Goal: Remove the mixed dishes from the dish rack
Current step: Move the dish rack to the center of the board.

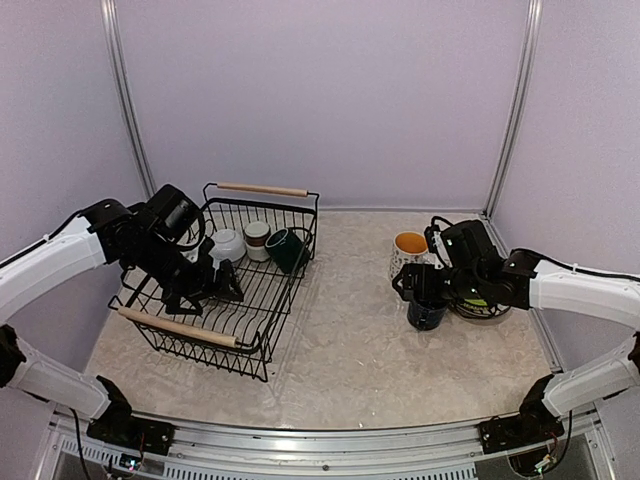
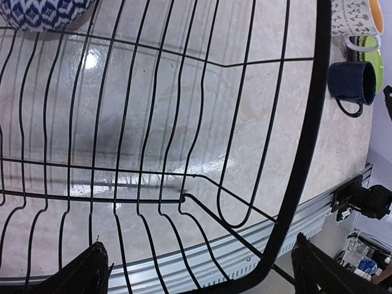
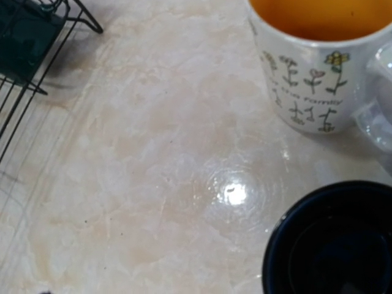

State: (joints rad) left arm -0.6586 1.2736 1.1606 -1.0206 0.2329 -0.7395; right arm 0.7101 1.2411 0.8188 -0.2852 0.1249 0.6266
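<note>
The dish rack (image 1: 262,300) stands at the left, a black wire basket with two wooden handles. At its far end it holds a small patterned bowl (image 1: 228,243), a small cup (image 1: 257,237) and a dark green mug (image 1: 287,250). My left gripper (image 1: 213,285) is open and empty, above the rack over bare wire (image 2: 184,153). The bowl (image 2: 43,12) is well clear of it. My right gripper (image 1: 420,288) hovers just above a dark mug (image 1: 427,313), jaws apart and empty. The patterned white mug (image 1: 408,252) and the lime green plate (image 1: 478,303) stand beside it.
In the right wrist view the white mug (image 3: 312,73) and the dark mug (image 3: 334,245) stand close together on the marble top, with the rack's corner (image 3: 37,67) at far left. Purple walls close in the back and sides. A metal rail (image 1: 330,450) runs along the near edge.
</note>
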